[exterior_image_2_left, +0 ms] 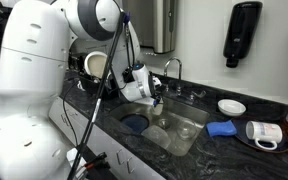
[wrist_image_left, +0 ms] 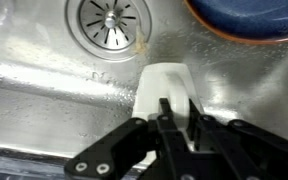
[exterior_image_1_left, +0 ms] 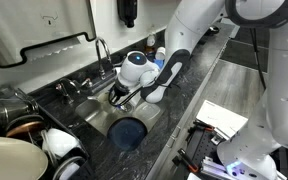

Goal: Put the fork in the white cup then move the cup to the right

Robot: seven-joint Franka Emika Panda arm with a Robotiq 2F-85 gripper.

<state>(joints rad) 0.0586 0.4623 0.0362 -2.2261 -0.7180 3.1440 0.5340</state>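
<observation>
Hand (wrist_image_left: 179,112): looks clenched on the white cup (wrist_image_left: 164,85) | cup: low in the sink (wrist_image_left: 44,95) of the table (exterior_image_1_left: 179,110), near the drain (wrist_image_left: 112,20) | fork: unseen | you: keep it level, slide right slowly, clear the blue dish (wrist_image_left: 246,14).

The small off-white white cup (wrist_image_left: 167,82) lies in the steel sink (wrist_image_left: 44,95), just near-right of the drain (wrist_image_left: 111,20).

Tabletop (exterior_image_2_left: 216,160): dark speckled stone.
Sink (exterior_image_2_left: 187,136): steel basin, set in it.
Faucet (exterior_image_2_left: 170,66): behind the basin.
Wall (exterior_image_2_left: 199,30): pale, black dispenser (exterior_image_2_left: 243,33) mounted.
</observation>
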